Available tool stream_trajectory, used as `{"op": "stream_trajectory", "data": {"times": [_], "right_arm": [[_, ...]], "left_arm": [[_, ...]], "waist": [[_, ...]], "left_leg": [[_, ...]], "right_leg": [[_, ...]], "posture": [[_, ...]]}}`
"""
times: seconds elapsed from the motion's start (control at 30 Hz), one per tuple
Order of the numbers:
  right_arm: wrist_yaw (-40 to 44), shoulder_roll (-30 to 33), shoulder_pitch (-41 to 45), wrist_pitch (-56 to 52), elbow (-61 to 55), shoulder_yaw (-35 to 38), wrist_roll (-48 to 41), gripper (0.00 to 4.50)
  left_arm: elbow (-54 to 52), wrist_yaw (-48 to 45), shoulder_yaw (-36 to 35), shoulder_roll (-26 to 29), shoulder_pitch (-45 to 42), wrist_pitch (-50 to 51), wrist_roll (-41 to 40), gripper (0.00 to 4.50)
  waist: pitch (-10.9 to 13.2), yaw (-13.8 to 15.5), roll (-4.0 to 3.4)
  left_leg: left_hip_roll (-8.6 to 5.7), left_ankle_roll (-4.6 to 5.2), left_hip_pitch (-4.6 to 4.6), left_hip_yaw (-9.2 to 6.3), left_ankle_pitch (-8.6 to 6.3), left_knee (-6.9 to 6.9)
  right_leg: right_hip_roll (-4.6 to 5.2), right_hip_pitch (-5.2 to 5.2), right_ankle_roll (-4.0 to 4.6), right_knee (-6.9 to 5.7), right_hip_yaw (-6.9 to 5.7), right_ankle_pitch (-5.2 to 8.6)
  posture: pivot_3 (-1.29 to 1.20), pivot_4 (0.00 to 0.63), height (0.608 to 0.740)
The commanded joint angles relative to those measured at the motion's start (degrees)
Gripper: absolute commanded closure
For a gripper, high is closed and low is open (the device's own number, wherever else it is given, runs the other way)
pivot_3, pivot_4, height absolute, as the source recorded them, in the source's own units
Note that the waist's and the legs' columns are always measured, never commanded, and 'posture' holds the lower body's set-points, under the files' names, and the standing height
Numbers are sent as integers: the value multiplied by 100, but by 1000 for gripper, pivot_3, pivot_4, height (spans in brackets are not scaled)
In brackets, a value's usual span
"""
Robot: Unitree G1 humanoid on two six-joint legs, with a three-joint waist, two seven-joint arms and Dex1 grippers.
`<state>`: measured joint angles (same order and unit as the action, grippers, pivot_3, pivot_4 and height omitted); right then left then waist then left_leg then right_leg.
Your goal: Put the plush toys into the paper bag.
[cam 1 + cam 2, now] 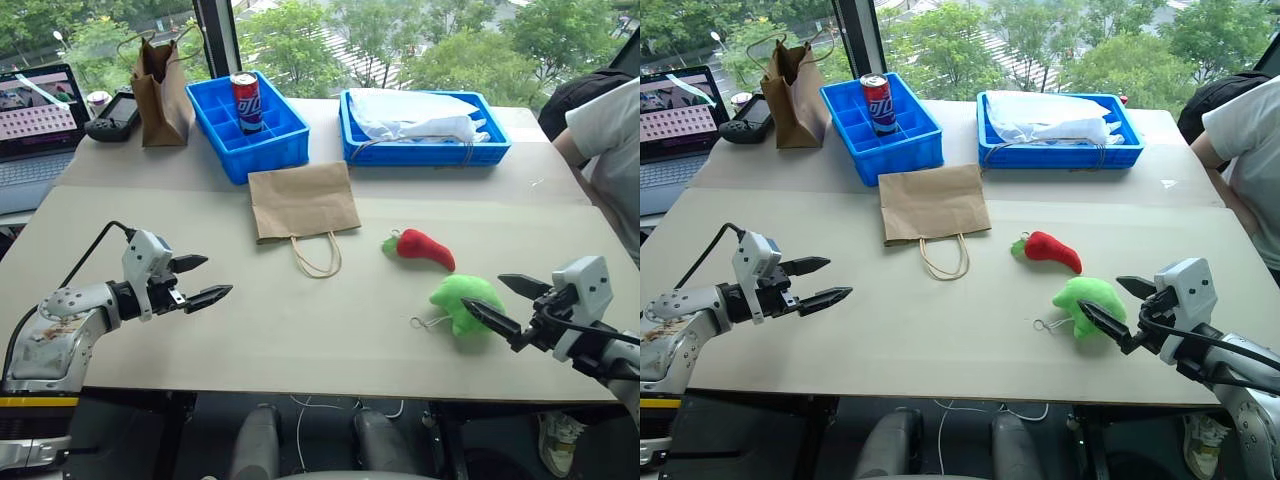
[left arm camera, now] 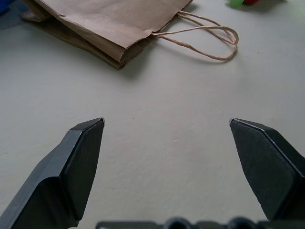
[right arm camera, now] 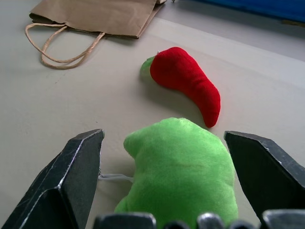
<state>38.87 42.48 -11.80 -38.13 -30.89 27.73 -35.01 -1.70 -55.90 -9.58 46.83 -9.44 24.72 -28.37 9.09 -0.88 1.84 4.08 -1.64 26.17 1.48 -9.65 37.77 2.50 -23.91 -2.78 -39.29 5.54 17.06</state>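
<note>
At the lower right of the frame, your right gripper (image 1: pixel 508 304) stands spread wide, the green plush (image 3: pixel 181 167) below its fingers, ungripped. Don't close there; your left gripper (image 1: pixel 198 280), also spread and empty, is far off.

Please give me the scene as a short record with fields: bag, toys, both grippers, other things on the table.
paper bag: lies flat on the table, twine handles toward the robot
red chili plush: on the table, right of the bag
green plush: on the table, nearer than the chili
right gripper: open, fingers above the green plush, not closed
left gripper: open, nothing between its fingers
other: two blue trays, a can, a darker upright bag
</note>
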Motion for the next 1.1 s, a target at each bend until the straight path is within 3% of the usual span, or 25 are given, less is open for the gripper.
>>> {"op": "stream_trajectory", "data": {"times": [0.03, 0.13, 0.27, 0.4, 0.57, 0.87, 1.1], "right_arm": [[285, 303, 124, -8, -274, 133, -248, 16], [672, 787, 398, -551, -780, 92, -1099, 16], [580, 1286, 934, -1106, -1218, -261, -1822, 16], [11, 1432, 1466, -1571, -1609, -693, -2521, 16], [-801, 1297, 1769, -1782, -1871, -1138, -2837, 16], [-1538, 1238, 1367, -1698, -2049, -1180, -2626, 16], [-1872, 1170, 830, -1560, -2282, -865, -2345, 16]], "left_arm": [[32, -632, -214, 205, -332, 16, -351, 0], [247, -1790, -160, 715, -911, 290, -751, 0], [654, -2407, 489, 865, -1785, -355, -95, 0], [1649, -2707, 1298, 474, -2970, -1855, 1011, 0], [3032, -2801, 1811, -454, -4034, -3273, 1670, 0], [5319, -2822, 2387, -1477, -5021, -5255, 2689, 0], [6422, -2407, 2473, -1936, -5457, -5901, 3186, 0]], "waist": [[0, 1, 0], [5, -9, 5], [3, 3, 1], [5, 41, 5], [6, 85, 13], [7, 4, 15], [8, 7, 16]], "left_leg": [[0, 0, 0, 0, 0, 0], [-1, 4, 6, 0, 3, 5], [0, 6, -4, -1, 4, 5], [-3, 7, -2, -1, 5, 5], [-8, 9, 19, -6, 5, 9], [-10, 14, 23, -12, 6, 9], [-13, 17, 23, -17, 8, 10]], "right_leg": [[0, 0, 0, 0, 0, 0], [-1, -11, 1, -12, -1, 0], [-2, 2, -8, -12, -1, 6], [0, 10, 1, -3, -3, 0], [0, 1, 21, 4, -3, -15], [-1, -2, 18, -1, -2, -17], [0, -1, 15, -6, -3, -17]], "posture": [[0, 150, 689], [0, 150, 689], [0, 150, 689], [0, 150, 689], [0, 150, 689], [0, 150, 689], [0, 150, 689]]}}
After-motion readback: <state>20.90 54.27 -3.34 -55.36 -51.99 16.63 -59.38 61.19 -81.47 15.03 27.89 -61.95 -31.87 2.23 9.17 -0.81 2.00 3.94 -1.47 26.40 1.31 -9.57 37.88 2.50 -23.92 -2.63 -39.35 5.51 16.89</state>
